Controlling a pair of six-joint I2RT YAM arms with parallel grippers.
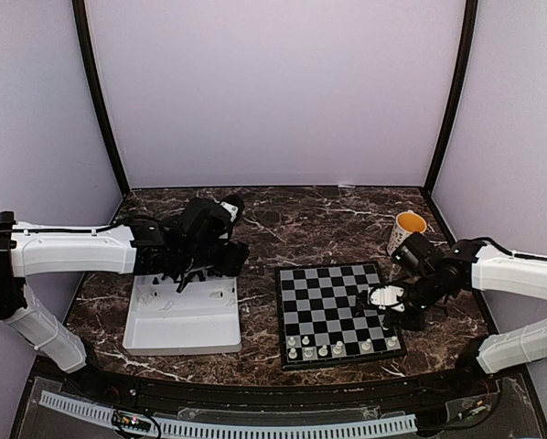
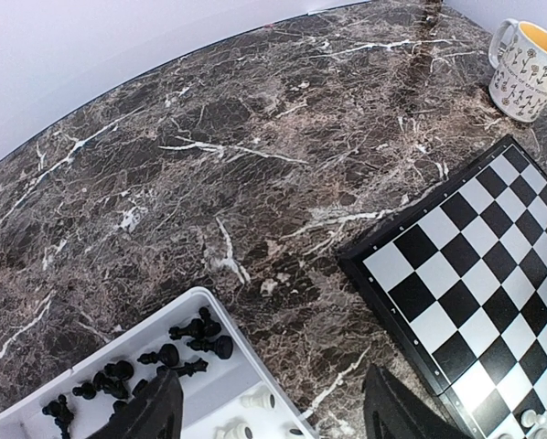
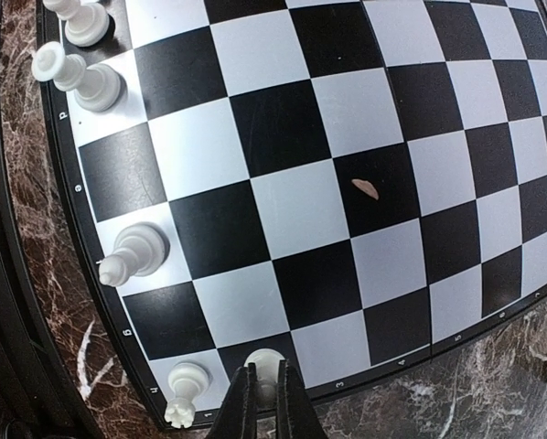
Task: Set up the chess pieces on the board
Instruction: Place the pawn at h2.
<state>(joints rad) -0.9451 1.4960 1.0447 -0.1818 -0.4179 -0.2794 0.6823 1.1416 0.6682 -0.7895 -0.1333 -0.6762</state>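
1. Bench: dark marbled top. The board lies flat right of centre, with a white tray to its left, apart from it.
2. Mug: upright beyond the board's far right corner, not touching it.
3. Left end effector: fingers spread wide with nothing between them. It hangs above the far end of the tray.
4. Tray contents: a loose cluster of black pieces, several tipped on their sides, and a few loose white pieces at the corner nearest the board.
5. Right end effector: fingers drawn nearly together, pinched on the held white piece. That piece is over the right-edge square of the board, just beside the near right corner square. I cannot tell whether its base touches the surface.
6. Standing white pieces: upright along the board's near edge row, one of them on the corner square next to the held one. The row has gaps — not every square carries a piece.
7. The rest of the board's squares show bare, apart from two white pieces in the second row at the board's left end and a small tan fleck on a black square mid-board.
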